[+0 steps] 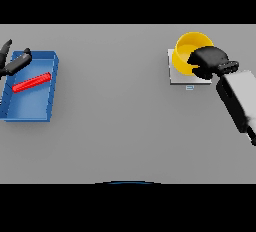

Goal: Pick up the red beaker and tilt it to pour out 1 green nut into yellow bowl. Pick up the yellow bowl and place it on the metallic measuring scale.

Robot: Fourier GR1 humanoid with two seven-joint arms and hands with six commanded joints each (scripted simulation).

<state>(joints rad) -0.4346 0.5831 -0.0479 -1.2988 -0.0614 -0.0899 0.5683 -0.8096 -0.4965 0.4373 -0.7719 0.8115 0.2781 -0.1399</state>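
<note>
hiding yellow bowl (186, 51) rim: right hand (210, 62).

A: Any writing, numbers or labels to read here?
B: None. The scale (176, 77) near the bench's (115, 106) far right corner has a small display, but nothing on it is legible.

Lab-style bench: plain grey table (115, 126), measuring scale (186, 78), blue tray (30, 113).
</note>
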